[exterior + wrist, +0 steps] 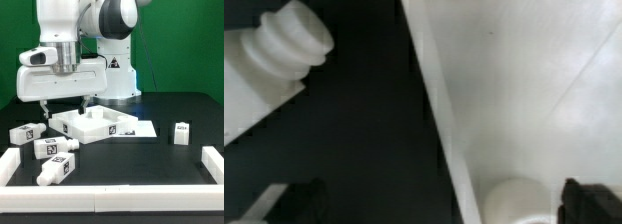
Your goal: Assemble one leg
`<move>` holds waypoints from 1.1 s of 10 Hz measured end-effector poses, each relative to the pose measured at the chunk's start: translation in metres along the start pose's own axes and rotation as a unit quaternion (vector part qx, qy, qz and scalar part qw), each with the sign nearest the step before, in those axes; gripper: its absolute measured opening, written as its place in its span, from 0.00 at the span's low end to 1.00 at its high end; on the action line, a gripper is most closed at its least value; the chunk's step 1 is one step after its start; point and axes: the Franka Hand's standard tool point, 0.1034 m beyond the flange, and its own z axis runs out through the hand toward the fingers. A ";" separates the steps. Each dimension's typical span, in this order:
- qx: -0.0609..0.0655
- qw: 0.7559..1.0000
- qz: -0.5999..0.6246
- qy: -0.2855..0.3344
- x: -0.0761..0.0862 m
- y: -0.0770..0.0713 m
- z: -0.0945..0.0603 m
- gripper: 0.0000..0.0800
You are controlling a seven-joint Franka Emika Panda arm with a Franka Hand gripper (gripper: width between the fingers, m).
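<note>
The large white square panel [97,123] lies on the black table left of centre. My gripper [58,103] hangs low over its edge on the exterior view's left. In the wrist view the gripper [445,206] is open and empty. One dark fingertip [295,205] is over the black table, the other [594,204] over the panel [526,90], with the panel's edge running between them. A round white boss [525,200] sits on the panel near that finger. Three legs [25,132] [50,148] [58,168] lie on the left, one [181,133] lies on the right. A leg's ribbed end [287,45] shows beside the panel.
The marker board [143,128] lies flat beside and under the panel. White border bars lie at the left [9,166], right [213,162] and front [110,202] of the table. The robot base [118,75] stands behind the panel.
</note>
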 end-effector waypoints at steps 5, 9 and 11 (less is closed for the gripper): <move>0.000 1.000 0.000 0.000 0.000 0.000 0.000 0.81; -0.009 0.993 -0.119 -0.004 0.001 0.004 0.010 0.81; -0.009 0.992 -0.129 -0.012 0.000 0.008 0.021 0.81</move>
